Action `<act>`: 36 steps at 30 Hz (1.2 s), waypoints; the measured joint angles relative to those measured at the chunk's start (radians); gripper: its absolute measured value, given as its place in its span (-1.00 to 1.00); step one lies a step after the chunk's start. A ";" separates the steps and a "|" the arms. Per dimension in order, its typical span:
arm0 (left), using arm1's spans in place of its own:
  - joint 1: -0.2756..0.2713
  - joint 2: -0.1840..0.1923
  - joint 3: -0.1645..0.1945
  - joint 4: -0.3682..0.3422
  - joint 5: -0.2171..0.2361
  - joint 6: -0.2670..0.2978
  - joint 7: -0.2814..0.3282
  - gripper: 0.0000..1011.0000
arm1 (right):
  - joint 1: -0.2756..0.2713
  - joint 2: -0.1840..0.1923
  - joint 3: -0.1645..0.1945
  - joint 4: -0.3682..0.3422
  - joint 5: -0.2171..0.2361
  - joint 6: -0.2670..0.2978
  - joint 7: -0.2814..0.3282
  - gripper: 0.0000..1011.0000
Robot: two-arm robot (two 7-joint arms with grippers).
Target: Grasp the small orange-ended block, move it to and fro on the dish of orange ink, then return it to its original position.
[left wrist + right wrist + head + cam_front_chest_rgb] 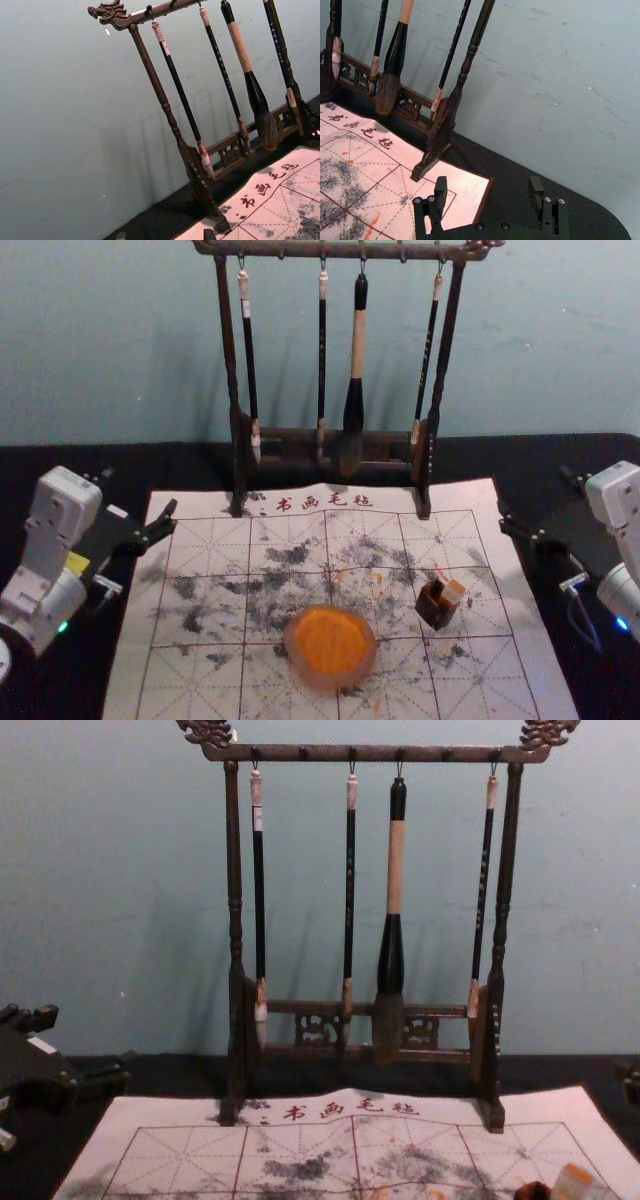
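Block, one, orange-ended point(453, 591): is sitting in the small dark box point(436, 611), leaning to the robot's right, its upper end sticking out. Box: is resting on the mat point(225, 680), right of the dish and a little farther back. Dish, one, orange ink point(331, 642): is lying on the mat's nearer part, apart from the box. Left gripper point(140, 491): is hanging near the mat's far left corner, fingers standing apart, nothing between them. Right gripper point(538, 498): is hanging near the far right corner, fingers spreading wide, likewise holding nothing. Mat: is bearing a red grid, black smudges and orange marks. Rack, dark point(228, 350): is standing at the mat's far edge, carrying four hanging brushes point(322, 360), one much thicker.
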 joint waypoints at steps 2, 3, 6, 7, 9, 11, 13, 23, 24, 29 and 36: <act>0.000 0.000 0.000 0.000 0.000 0.000 0.000 0.98 | 0.000 0.000 0.000 0.000 0.000 0.000 0.000 0.98; 0.000 0.000 0.000 0.000 0.000 0.000 0.000 0.98 | 0.000 0.000 0.000 0.000 0.000 0.000 0.000 0.98; 0.000 0.000 0.000 0.000 0.000 0.000 0.000 0.98 | 0.000 0.000 0.000 0.000 0.000 -0.001 0.000 0.98; 0.000 0.000 0.000 0.000 0.000 0.000 0.000 0.98 | 0.000 0.000 0.000 0.000 0.000 -0.001 0.000 0.98; 0.000 0.000 0.000 0.000 0.000 0.000 0.000 0.98 | 0.000 0.000 0.000 0.000 0.000 -0.001 0.000 0.98; 0.000 0.000 0.000 0.000 0.000 0.000 0.000 0.98 | 0.000 0.000 0.000 0.000 0.000 -0.001 0.000 0.98; 0.000 0.000 0.000 0.000 0.000 0.000 0.000 0.98 | 0.000 0.000 0.000 0.000 0.000 -0.001 0.000 0.98; 0.000 0.000 0.000 0.000 0.000 0.000 0.000 0.98 | 0.001 0.000 0.000 0.000 0.000 -0.001 0.000 0.98; 0.000 0.000 0.000 0.000 0.000 0.000 0.000 0.98 | 0.000 0.000 0.000 0.000 0.000 -0.001 0.000 0.98; 0.000 0.000 0.000 0.000 0.000 0.000 0.000 0.98 | 0.000 0.000 0.000 0.000 0.000 -0.001 0.000 0.98; 0.000 0.000 0.000 0.000 0.000 0.000 0.000 0.98 | 0.000 0.000 0.000 0.000 0.000 -0.001 0.000 0.98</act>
